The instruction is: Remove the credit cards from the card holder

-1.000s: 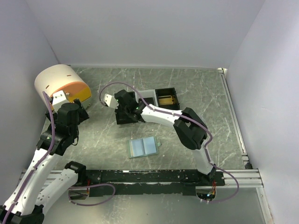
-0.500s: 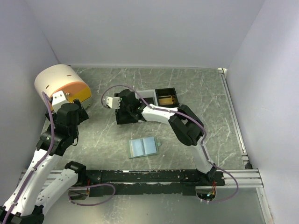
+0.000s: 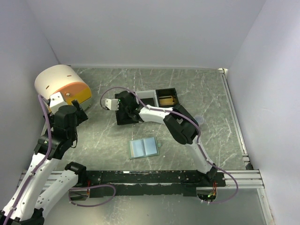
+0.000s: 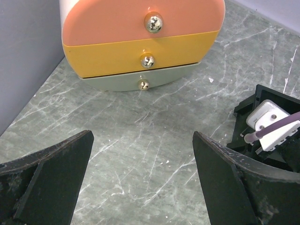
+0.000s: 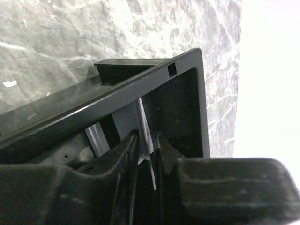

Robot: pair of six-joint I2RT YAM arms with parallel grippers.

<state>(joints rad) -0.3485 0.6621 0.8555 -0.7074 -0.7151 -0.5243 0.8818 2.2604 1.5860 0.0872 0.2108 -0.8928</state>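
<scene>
Right gripper [image 5: 146, 140] set in the left compartment of the tray [image 5: 154, 79], a credit card [image 5: 142, 122] on edge between its jaws.
The jaws are barely parted; I cannot tell if they pinch it. Looks like the drop-off step. Next: let go cleanly, then go to the card holder [image 3: 144, 148], open at near centre. Left gripper [image 4: 143, 154] gapes, far left.

- Card holder [image 3: 144, 148]: lies open, pale blue panels up, at 6 o'clock from the centre of the marbled table [image 3: 211, 93].
- Three-compartment tray [image 3: 149, 95]: at 12 o'clock from the holder, well apart; gold-coloured contents in its 3 o'clock compartment.
- Right gripper [image 3: 124, 110]: over the tray's 9 o'clock end.
- Drawer chest [image 3: 61, 84]: at 10 o'clock, left arm [image 3: 63, 126] beside it.
</scene>
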